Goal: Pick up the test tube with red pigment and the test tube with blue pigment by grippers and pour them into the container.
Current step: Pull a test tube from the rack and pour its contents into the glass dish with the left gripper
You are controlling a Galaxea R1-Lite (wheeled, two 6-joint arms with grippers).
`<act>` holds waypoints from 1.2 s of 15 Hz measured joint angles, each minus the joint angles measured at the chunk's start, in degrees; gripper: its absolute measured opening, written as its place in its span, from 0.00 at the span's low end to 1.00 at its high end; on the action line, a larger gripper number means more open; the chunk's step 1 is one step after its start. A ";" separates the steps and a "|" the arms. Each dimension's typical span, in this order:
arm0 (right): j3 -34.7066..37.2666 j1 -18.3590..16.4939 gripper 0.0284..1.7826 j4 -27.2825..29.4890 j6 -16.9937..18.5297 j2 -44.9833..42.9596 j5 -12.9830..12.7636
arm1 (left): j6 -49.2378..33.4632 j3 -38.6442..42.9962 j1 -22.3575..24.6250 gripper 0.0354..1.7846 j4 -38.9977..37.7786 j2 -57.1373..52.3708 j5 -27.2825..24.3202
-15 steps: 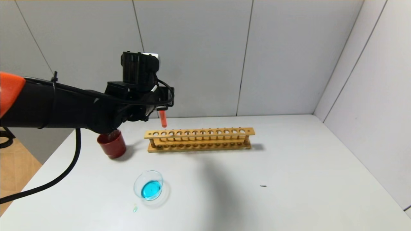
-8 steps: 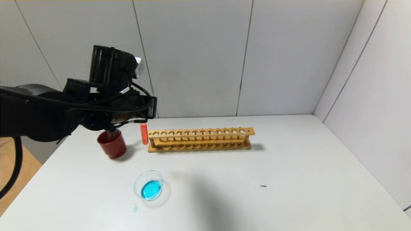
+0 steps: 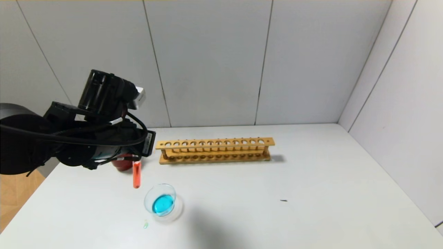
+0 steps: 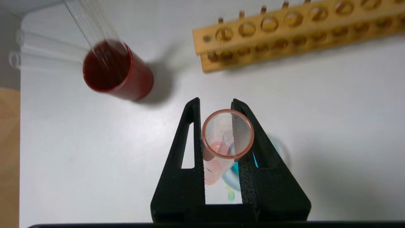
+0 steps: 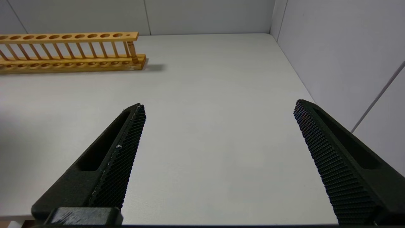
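Observation:
My left gripper point(image 3: 137, 159) is shut on the test tube with red pigment point(image 3: 136, 176), which hangs upright with orange-red liquid in its lower part. Its tip is just left of and above the container point(image 3: 160, 200), a clear glass dish holding teal liquid. In the left wrist view the tube's rim point(image 4: 227, 134) sits between the black fingers of the left gripper point(image 4: 215, 103), and the dish point(image 4: 281, 152) shows partly behind one finger. No tube with teal liquid is in view. My right gripper point(image 5: 218, 107) is open and empty over the table's right part.
An empty wooden rack point(image 3: 214, 149) stands across the back of the table. A dark red cup point(image 4: 117, 71) holding colourless tubes point(image 4: 95, 28) stands left of the rack. A small teal drop point(image 3: 145, 225) lies in front of the dish. Walls close the back and right.
My left arm has carried the red tube from above the rack's left end down and toward the front left, to beside the dish. The dish and rack have not moved.

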 joint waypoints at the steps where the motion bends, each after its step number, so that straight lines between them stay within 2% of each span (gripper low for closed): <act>1: 0.00 0.00 0.96 0.00 0.00 0.00 0.00 | -0.88 0.26 0.00 0.17 1.94 0.06 -0.35; 6: 0.00 0.00 0.96 0.00 0.00 0.00 0.00 | -2.01 1.44 0.09 0.17 12.54 1.46 -5.86; 10: 0.00 0.00 0.96 0.00 0.00 0.00 0.00 | -1.84 1.07 0.04 0.17 18.12 3.15 -6.69; 18: 0.00 0.00 0.96 0.00 0.00 0.00 0.00 | -0.60 -9.42 0.34 0.17 38.21 9.48 -9.18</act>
